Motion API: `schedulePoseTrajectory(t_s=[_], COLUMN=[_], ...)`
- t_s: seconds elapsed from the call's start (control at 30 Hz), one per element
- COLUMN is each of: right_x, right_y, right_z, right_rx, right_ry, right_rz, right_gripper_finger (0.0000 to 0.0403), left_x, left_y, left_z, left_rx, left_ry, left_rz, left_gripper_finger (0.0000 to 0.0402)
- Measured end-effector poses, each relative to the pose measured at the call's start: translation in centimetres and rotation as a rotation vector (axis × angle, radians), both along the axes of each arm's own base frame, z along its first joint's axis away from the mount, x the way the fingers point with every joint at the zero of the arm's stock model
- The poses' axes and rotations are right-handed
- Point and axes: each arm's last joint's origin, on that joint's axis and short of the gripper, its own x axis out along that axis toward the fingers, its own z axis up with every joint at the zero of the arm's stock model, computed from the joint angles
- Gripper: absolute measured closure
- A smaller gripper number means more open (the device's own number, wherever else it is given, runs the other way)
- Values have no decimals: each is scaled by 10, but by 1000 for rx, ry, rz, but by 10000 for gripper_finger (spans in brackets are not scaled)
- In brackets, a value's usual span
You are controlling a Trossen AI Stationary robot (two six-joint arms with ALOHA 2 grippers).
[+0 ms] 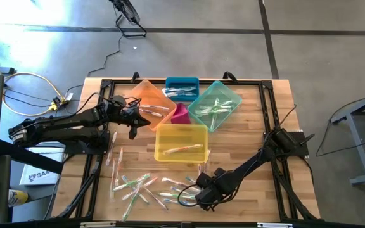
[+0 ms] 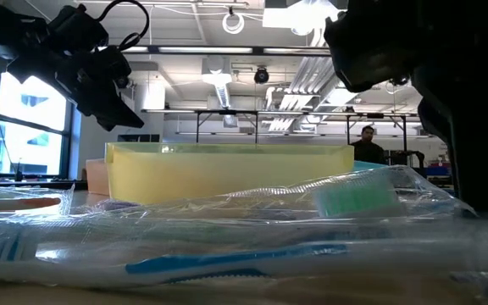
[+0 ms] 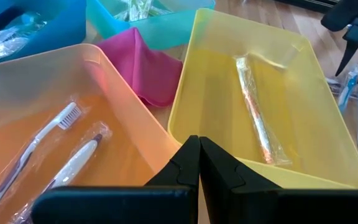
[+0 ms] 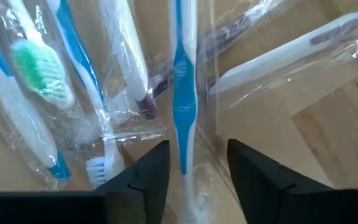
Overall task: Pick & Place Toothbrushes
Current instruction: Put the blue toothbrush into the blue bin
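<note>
Several wrapped toothbrushes (image 1: 144,187) lie loose on the wooden table near its near edge. My right gripper (image 1: 198,190) hangs low over the right end of that pile. It is open (image 4: 197,168), with one finger on each side of a blue-and-white toothbrush (image 4: 183,106) in its clear wrapper. My left gripper (image 1: 132,120) is shut (image 3: 199,155) and empty, raised above the gap between the orange bin (image 3: 42,81) and the yellow bin (image 3: 185,93). Two toothbrushes (image 3: 73,149) lie in the orange bin and one (image 3: 253,106) in the yellow bin.
A blue bin (image 1: 182,82), a teal bin (image 1: 233,95) holding toothbrushes and a small pink cloth (image 1: 181,114) crowd the table's far middle with the orange and yellow ones. More wrapped toothbrushes (image 4: 36,81) lie packed beside the right fingers. A person (image 2: 367,140) stands far behind the table.
</note>
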Motion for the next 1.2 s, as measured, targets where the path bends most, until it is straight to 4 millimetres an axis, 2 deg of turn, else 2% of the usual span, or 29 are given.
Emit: schedulePoseTrajectory(t_s=[0.43, 0.77, 0.97, 1.2], right_x=[0, -2, -8, -21], right_y=[0, 1, -6, -19], right_z=[0, 3, 29, 76], right_rx=[4, 42, 50, 17], right_ry=[3, 27, 1, -108], right_rz=[2, 18, 13, 19], right_gripper_finger=[386, 391, 392, 392], left_x=[0, 0, 0, 0], left_y=[0, 0, 0, 0], left_z=[0, 0, 0, 0], left_rx=[0, -1, -1, 0], left_ry=[0, 1, 1, 0], left_rz=[0, 0, 0, 0], left_gripper_finger=[396, 396, 396, 396])
